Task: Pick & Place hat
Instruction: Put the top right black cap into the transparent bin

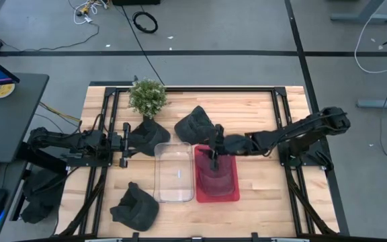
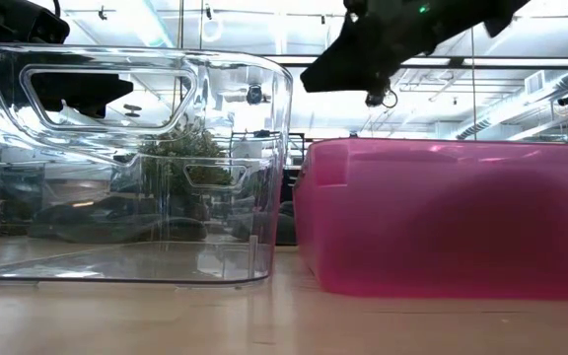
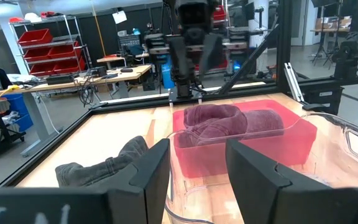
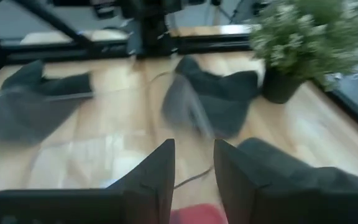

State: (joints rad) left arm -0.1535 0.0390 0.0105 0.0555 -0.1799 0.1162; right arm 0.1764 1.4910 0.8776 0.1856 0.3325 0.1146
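A dark hat [image 3: 229, 121] lies crumpled inside the pink bin [image 1: 236, 195], resting on its floor; the low view shows the hat [image 1: 215, 176] through the pink wall. My right gripper [image 1: 214, 156] hovers above the bin's far end, fingers open with a narrow gap [image 4: 194, 168] and nothing between them. It shows over the bin in the left wrist view [image 3: 188, 81]. My left gripper [image 1: 123, 144] waits open at the table's left, beside the clear bin [image 1: 173, 175], fingers apart [image 3: 197, 168].
Three more dark hats lie on the table: one [image 1: 146, 134] against the potted plant [image 1: 148, 95], one [image 1: 195, 124] behind the bins, one [image 1: 136, 207] near the front edge. The clear bin stands left of the pink bin [image 2: 442, 217]. Black frame rails border the table.
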